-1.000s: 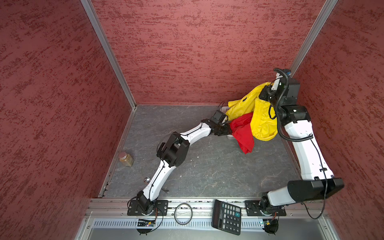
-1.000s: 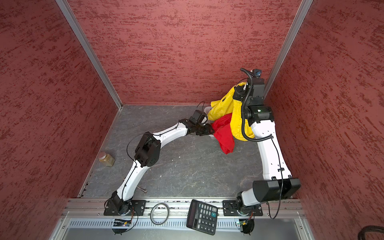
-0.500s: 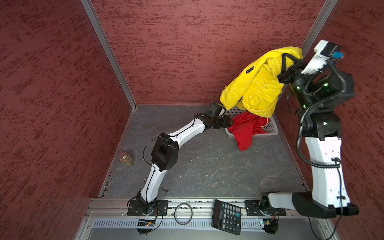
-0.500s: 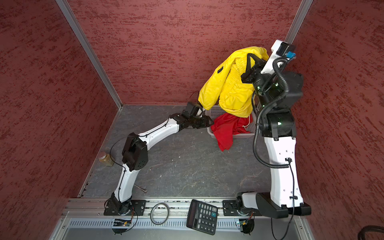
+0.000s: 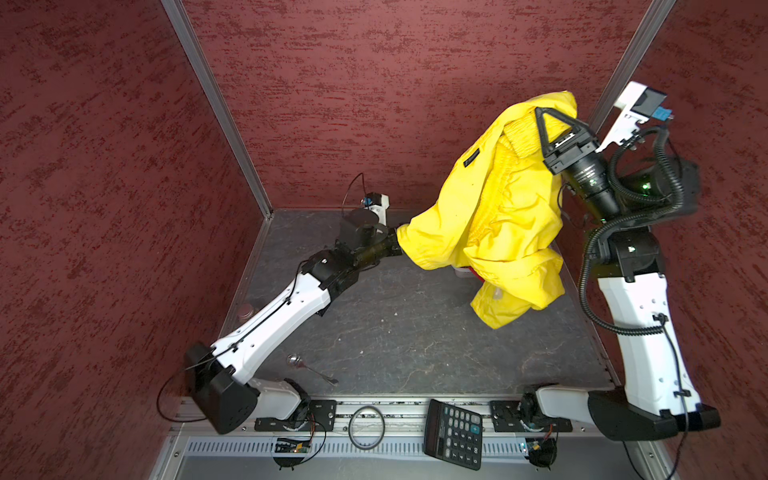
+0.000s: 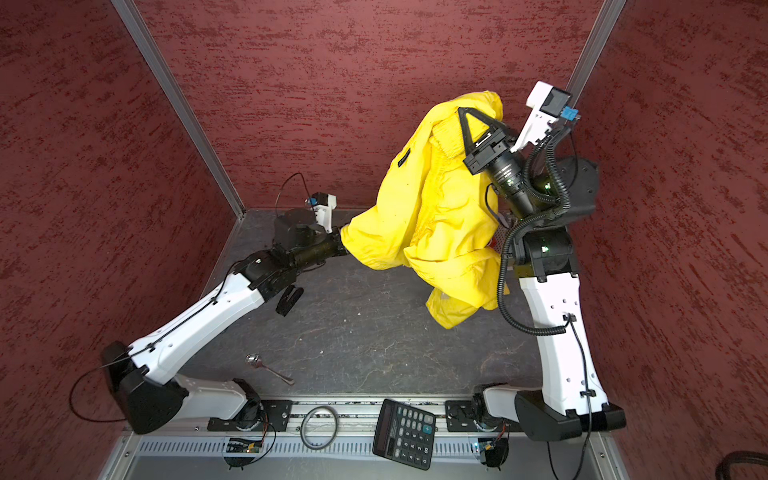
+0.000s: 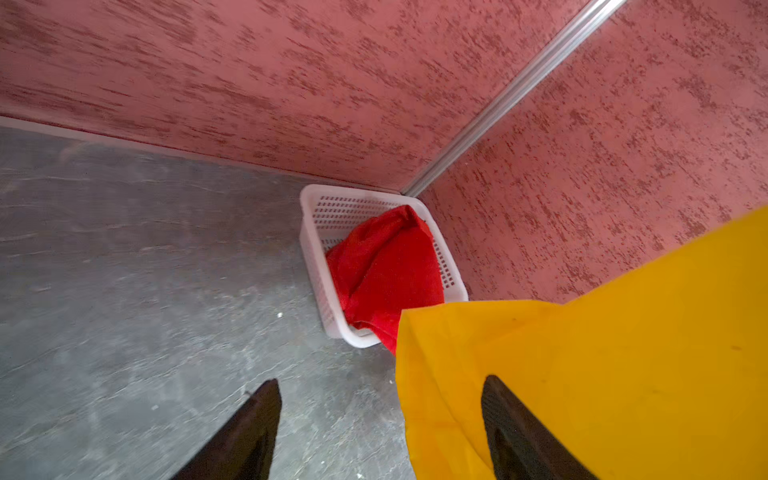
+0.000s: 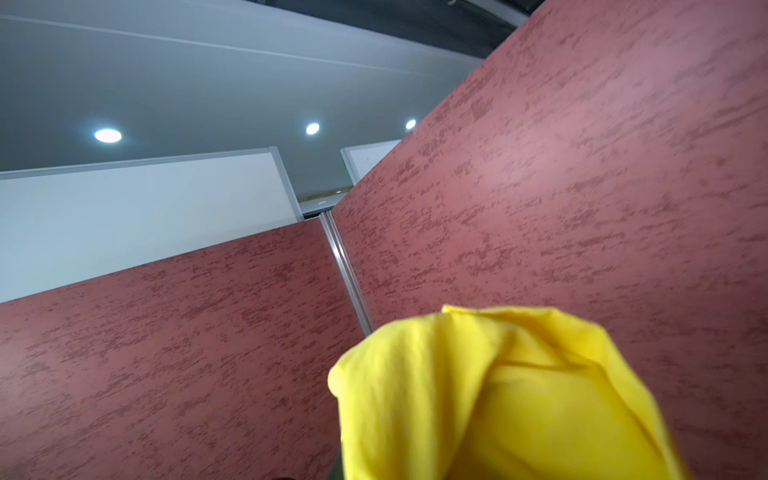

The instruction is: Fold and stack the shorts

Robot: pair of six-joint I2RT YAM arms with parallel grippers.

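- Your left claw stands wide open and grips nothing. The loose lower edge of the yellow shorts hangs just into its gap, against one finger.
- Ahead of that claw, the red shorts lie crumpled in the basket, with one end spilling over the rim nearest the claw.
- From the right claw, the yellow shorts droop down towards the left one, bunched and creased.
- They are bright yellow with a gathered waistband and a small dark label below it.
- Expect thin, light, limp cloth, probably a little slick. It will likely sag, swing and fold on itself.
- Take hold at the waistband or a leg hem, where the layers are thicker. Pinch well in from the edge, one claw to each corner, so the cloth spreads flat.
- Your right claw is raised high and closed tight on the waistband, carrying the whole garment.
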